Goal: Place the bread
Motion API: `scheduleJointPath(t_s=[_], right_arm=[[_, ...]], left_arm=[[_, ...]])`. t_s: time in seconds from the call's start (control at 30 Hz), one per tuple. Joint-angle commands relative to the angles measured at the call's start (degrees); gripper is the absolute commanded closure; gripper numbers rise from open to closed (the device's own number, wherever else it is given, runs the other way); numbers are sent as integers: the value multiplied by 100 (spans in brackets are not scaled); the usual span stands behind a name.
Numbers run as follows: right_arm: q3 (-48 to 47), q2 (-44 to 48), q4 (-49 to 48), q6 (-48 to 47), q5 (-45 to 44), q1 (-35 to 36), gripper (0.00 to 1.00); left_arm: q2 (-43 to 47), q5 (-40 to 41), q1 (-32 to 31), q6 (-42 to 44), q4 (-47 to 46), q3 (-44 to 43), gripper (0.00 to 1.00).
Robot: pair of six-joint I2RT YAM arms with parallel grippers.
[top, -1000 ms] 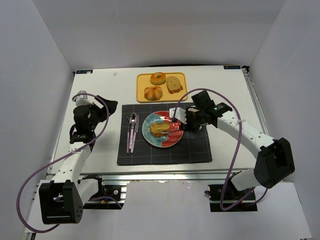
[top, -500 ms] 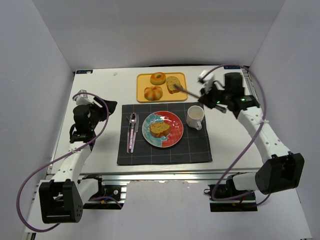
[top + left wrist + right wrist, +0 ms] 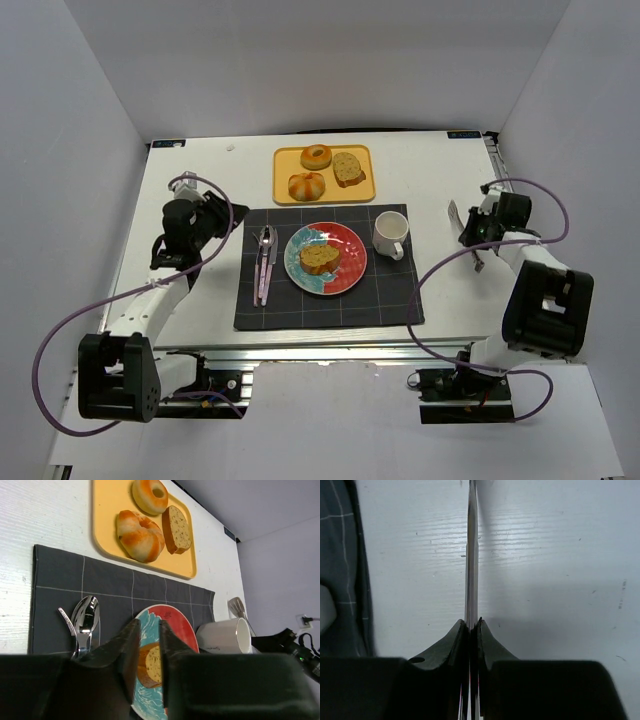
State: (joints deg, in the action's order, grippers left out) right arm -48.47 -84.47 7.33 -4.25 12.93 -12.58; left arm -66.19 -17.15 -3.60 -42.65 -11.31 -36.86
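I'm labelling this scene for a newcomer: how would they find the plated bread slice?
On the dark grey checked placemat at the centre of the white table sits a round red-and-teal plate. The small golden-yellow, brown-crusted bread slice lies on it, the only bread off the yellow tray behind.

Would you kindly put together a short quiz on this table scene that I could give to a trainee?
1. True or false: the golden-yellow bread slice lies on the red and teal plate.
2. What do the fingers of the right gripper hold? A: nothing. B: a thin metal utensil. C: the bread slice.
3. How many baked items lie on the yellow tray?

Key: 1 true; 2 B; 3 three.
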Motion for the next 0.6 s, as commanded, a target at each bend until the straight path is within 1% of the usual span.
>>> scheduleJointPath(t_s=[0.0,0.03,0.07,0.1,0.13,0.17,0.2,0.23,0.33,0.47,0.5,0.57], right_arm=[[83,-227,-926,381,-247,10,86],[101,-289,-901,355,-290,19,75],[101,-420,-865,329,-291,19,68],[92,-482,-761,294,-300,19,61],[83,-596,-742,232,-300,19,43],[-4,-667,-507,119,-256,19,35],[-66,-720,-374,57,-212,19,30],[-119,-781,-164,-5,-212,19,21],[-198,-686,-31,-277,-168,10,11],[-593,-186,416,-839,-124,10,11],[-837,-71,496,-1136,-106,19,11],[-1067,237,497,-1253,-98,19,11]], left_arm=[[71,-61,-54,135,129,-286,64],[106,-52,-80,143,147,-286,60],[141,18,-89,143,199,-286,55],[159,36,-97,152,217,-278,44],[194,62,-124,161,226,-269,39],[203,97,-141,170,278,-260,35],[203,115,-159,187,305,-260,30],[186,115,-203,205,322,-269,29],[168,150,-308,240,375,-295,26],[116,150,-457,371,541,-400,25],[89,142,-501,424,594,-436,25],[45,141,-607,547,717,-515,25]])
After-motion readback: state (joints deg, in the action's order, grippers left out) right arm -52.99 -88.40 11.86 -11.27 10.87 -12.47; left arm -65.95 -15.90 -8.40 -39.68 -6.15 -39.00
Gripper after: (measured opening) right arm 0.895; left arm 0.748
